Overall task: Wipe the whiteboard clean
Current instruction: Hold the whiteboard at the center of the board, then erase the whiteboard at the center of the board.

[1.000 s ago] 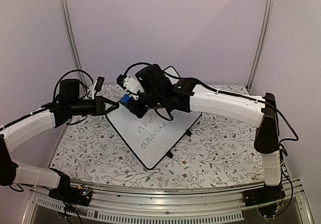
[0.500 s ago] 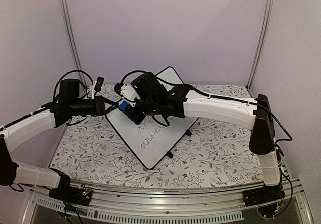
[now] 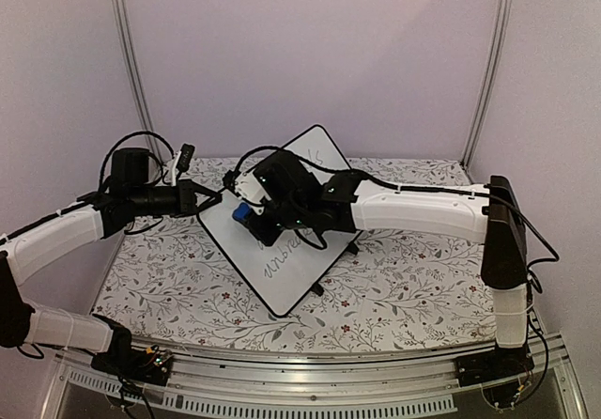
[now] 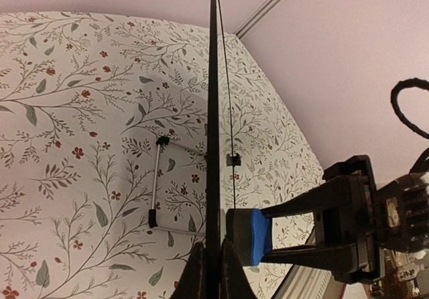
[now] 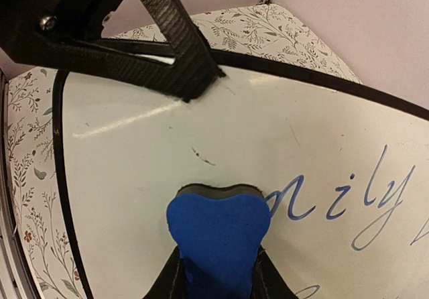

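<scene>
While left tool (image 4: 209, 275) clamps whiteboard (image 3: 282, 283), right tool (image 5: 218, 275) grips eraser (image 5: 218, 232) — script (image 5: 348, 198) legible from right wrist and top view

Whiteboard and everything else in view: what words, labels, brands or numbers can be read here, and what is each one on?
"nily": blue handwriting on the whiteboard, in the right wrist view. Its start is hidden behind the blue eraser, and further strokes to its right are cut off by the frame.
Line of writing lower on the whiteboard, in the top view: it begins "unbr".
No other label, brand or number can be read.
</scene>
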Controlling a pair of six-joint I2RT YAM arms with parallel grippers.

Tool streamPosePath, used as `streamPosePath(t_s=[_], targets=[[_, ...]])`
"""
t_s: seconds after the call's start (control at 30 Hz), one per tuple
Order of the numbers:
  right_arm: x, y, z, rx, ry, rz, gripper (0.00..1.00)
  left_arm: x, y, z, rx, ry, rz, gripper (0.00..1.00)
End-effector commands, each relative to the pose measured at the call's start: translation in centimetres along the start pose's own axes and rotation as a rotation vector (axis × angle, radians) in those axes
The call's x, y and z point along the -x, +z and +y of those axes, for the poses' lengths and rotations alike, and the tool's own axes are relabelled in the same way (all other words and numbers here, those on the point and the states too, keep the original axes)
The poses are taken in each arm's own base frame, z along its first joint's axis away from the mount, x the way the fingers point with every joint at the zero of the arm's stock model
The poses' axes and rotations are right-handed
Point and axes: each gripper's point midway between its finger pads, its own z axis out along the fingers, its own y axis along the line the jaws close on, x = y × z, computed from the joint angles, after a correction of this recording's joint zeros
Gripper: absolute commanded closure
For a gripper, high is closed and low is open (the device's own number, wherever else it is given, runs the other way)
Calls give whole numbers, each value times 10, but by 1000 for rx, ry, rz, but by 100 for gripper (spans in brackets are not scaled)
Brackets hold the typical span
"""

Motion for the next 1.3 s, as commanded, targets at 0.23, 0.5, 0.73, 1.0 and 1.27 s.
streamPosePath(t_s=[0.23, 0.5, 0.73, 1.0, 1.27], targets=[[-17, -3, -18, -22, 34, 46, 86, 8, -1, -15, -47, 91, -18, 100], [9, -1, -31, -23, 51, -10, 86, 7, -1, -15, -47, 91, -18, 100], [23, 5, -34, -21, 38, -34, 85, 8, -2, -16, -47, 91, -19, 100], [-19, 11, -16, 62, 56, 62, 85, 8, -2, -15, -43, 92, -22, 100], [-56, -3, -15, 54, 82, 119, 85, 9, -3, -17, -44, 97, -25, 100]])
